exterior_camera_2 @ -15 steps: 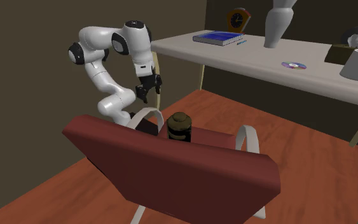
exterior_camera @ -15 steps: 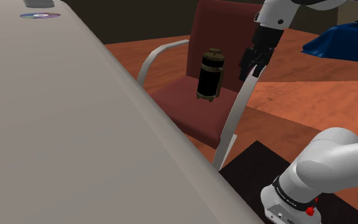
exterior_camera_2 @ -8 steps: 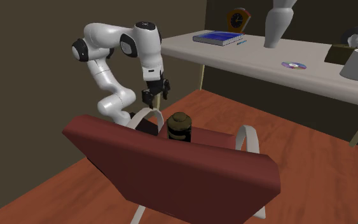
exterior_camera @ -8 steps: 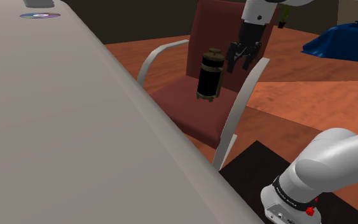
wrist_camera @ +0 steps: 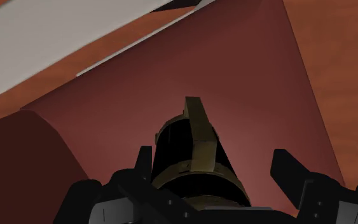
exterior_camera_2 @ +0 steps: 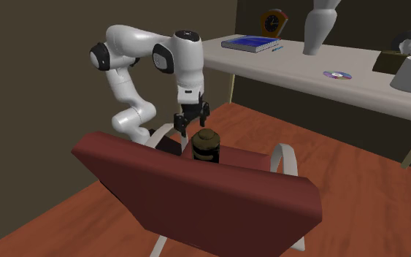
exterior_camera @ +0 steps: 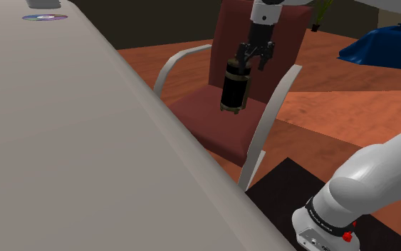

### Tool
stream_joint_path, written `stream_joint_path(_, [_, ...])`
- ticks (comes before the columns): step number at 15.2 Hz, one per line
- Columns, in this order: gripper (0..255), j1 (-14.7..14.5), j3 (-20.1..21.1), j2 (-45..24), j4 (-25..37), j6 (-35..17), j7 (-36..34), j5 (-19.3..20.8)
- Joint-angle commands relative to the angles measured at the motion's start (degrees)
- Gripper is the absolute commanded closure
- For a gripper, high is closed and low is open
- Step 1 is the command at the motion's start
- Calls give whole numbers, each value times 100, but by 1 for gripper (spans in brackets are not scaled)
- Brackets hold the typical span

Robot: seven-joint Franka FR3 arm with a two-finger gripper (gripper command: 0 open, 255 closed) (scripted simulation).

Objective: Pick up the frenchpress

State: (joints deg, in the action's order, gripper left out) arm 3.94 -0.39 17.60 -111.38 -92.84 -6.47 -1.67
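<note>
A pale table (exterior_camera: 63, 157) is being shown across the shoulder view's lower left. Beyond it, at upper centre, the dark frenchpress (exterior_camera: 234, 87) is being borne upright on a red chair (exterior_camera: 206, 121) seat. The gripper (exterior_camera: 256, 58) is being held over its top, fingers spread wide.

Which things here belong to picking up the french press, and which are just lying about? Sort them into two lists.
Job: french press, upright on the dark red chair seat; gripper, open over its top.

Lying about: blue book, CD, clock, white vase, all on the table.
</note>
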Motion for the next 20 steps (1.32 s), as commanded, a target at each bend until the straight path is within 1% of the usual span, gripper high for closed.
stream_joint_path(1, [0, 7, 4, -81, -38, -119, -25, 14])
stream_joint_path(6, [0, 7, 5, -36, -512, -548, -15, 12])
stream_joint_path(8, [0, 7, 5, -36, -513, -548, -15, 12])
stream_joint_path(9, [255, 6, 6, -42, -505, -547, -16, 12])
stream_joint_path(18, [255, 7, 5, -36, -512, -548, -15, 12])
stream_joint_path(20, [255, 7, 5, -46, -348, -394, -18, 13])
